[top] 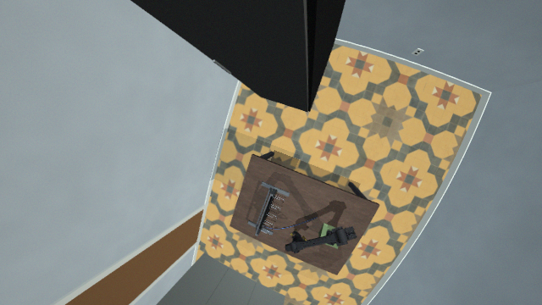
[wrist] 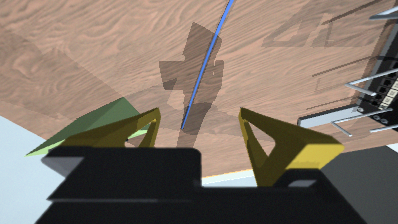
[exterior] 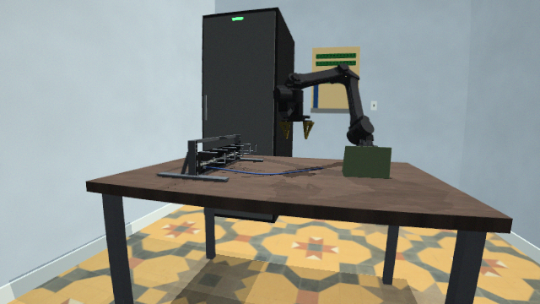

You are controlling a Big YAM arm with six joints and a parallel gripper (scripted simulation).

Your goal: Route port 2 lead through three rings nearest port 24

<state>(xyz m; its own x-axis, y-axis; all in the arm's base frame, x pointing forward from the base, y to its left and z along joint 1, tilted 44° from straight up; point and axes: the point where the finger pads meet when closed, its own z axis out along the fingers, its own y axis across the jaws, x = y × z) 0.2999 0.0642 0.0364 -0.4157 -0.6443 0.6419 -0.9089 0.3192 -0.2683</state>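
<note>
The blue lead [exterior: 261,171] runs from the near end of the rack [exterior: 211,160] across the brown table toward the green arm base [exterior: 366,162]. In the wrist view the lead [wrist: 205,65] lies flat on the wood and its free end [wrist: 183,127] lies below, between my fingers. My gripper [exterior: 296,128] hangs high above the table, open and empty, with yellow fingertips pointing down [wrist: 200,135]. The cable manager's rings [wrist: 367,92] show at the right edge of the wrist view. From above, the rack [top: 267,209] stands at the table's left part.
A tall black cabinet [exterior: 246,80] stands behind the table. The green base block [wrist: 95,122] sits close to the lead's free end. The table's edge shows just below my fingers in the wrist view.
</note>
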